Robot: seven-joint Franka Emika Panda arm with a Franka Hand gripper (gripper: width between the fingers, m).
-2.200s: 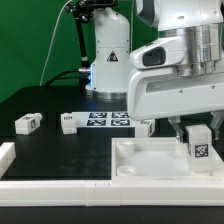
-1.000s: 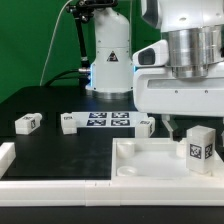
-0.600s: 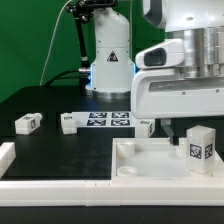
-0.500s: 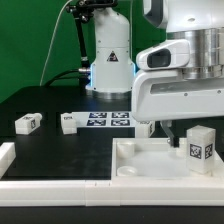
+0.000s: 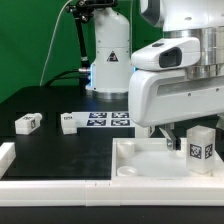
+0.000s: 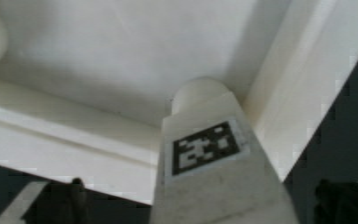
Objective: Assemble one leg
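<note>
The leg (image 5: pixel 200 146), a chunky white block with a square tag, stands upright in the near right corner of the large white tray (image 5: pixel 140 166). In the wrist view the leg (image 6: pixel 208 150) rises between my two dark fingers (image 6: pixel 59 199), with a gap on each side. My gripper (image 5: pixel 173 134) is open and empty, around the leg with one finger on each side of it, partly hidden under the arm's white body.
Three more white legs lie on the black table: one at the exterior view's left (image 5: pixel 27 123), one beside the marker board (image 5: pixel 68 122), one at the board's other end (image 5: pixel 143 126). The marker board (image 5: pixel 102 120) lies behind the tray. A white rail (image 5: pixel 60 186) runs along the front.
The gripper let go of the leg, which now stands free in the tray. The arm stayed at nearly the same place and height.
</note>
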